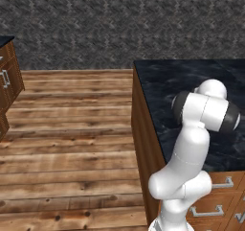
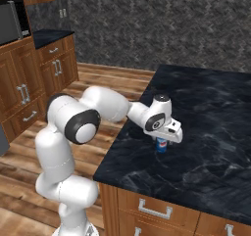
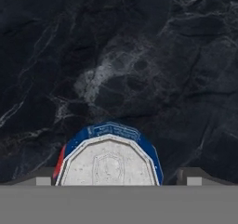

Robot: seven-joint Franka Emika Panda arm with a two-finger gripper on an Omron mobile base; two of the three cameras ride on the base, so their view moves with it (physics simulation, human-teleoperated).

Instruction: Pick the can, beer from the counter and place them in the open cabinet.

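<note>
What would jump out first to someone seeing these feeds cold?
The white arm bent low over the black marble counter, its gripper directly above the small blue can near the counter's front left part. In the hand view the can's silver top sits between the two fingertips, which stand wide on either side of it. Wooden floor lies to the left.

Black marble counter (image 2: 206, 132) on wooden drawers, blue can (image 2: 161, 145) standing upright on it
</note>
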